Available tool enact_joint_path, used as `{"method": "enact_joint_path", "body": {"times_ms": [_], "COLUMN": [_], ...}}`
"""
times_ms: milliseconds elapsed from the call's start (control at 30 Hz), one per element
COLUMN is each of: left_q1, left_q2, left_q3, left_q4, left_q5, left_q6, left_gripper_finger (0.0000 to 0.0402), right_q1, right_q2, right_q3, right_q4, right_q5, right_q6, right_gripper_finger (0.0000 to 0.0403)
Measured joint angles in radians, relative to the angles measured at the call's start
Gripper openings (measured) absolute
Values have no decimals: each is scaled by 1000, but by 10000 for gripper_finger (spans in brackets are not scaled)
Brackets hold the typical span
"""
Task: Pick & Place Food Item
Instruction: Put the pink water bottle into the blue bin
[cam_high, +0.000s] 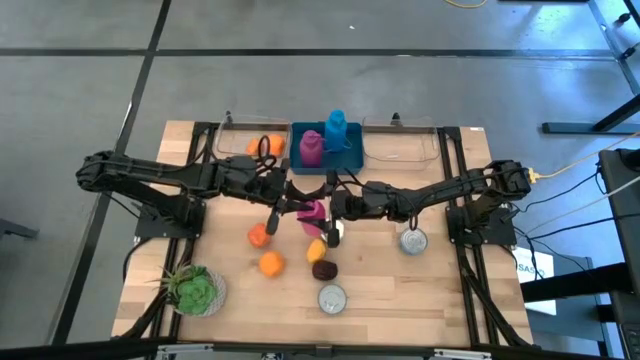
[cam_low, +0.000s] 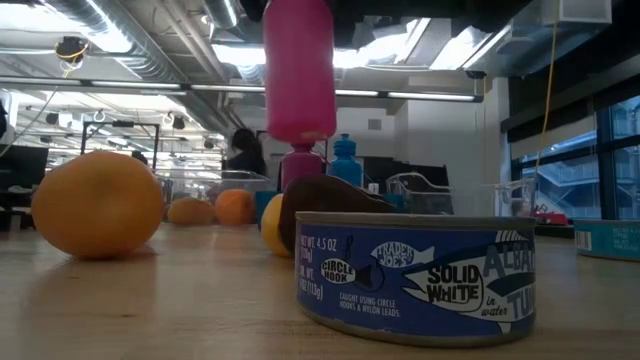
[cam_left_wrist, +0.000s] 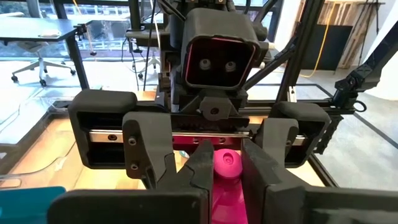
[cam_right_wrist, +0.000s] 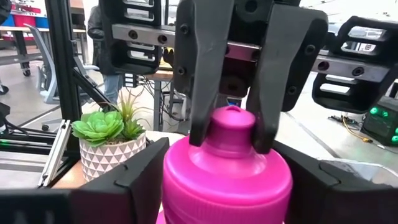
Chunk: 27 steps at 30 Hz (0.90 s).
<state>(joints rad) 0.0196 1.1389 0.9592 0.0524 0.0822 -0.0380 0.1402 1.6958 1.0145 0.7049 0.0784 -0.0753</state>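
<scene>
A pink bottle (cam_high: 312, 210) hangs in the air over the middle of the table, upright in the low view (cam_low: 298, 70), its bottom end clear of the wood. My left gripper (cam_high: 300, 207) comes from the table's left and my right gripper (cam_high: 329, 210) from the right. They meet at the bottle, and only the left is shut on it. Below lie oranges (cam_high: 271, 263), a yellow fruit (cam_high: 316, 250) and a dark brown food item (cam_high: 324, 269), each resting on the table. My left gripper (cam_left_wrist: 227, 169) has the pink cap (cam_right_wrist: 231, 124) pinched between its two fingers (cam_right_wrist: 200, 93), one on each side of the cap. My right gripper (cam_right_wrist: 227, 186) has the bottle's wide body (cam_right_wrist: 227, 177) between its two fingers (cam_right_wrist: 134, 180), below the cap. The bottle is lifted clear of the table.
A blue bin (cam_high: 350, 155) at the far edge holds another pink bottle (cam_high: 311, 148) and a blue one (cam_high: 336, 130). Clear bins flank it, the left one holding two oranges (cam_high: 270, 146). Tins (cam_high: 331, 298) (cam_high: 413, 241) and a potted plant (cam_high: 195, 290) stand nearer.
</scene>
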Motion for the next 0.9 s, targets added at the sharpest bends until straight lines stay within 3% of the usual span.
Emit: {"method": "enact_joint_path", "body": {"times_ms": [900], "left_q1": [0], "left_q2": [1], "left_q3": [0], "left_q4": [-34], "left_q5": [-35], "left_q6": [16], "left_gripper_finger": [37], "right_q1": [-2], "right_q2": [0], "right_q3": [0], "right_q4": [-33], "right_q5": [22], "right_q6": [11], "right_gripper_finger": [212]}}
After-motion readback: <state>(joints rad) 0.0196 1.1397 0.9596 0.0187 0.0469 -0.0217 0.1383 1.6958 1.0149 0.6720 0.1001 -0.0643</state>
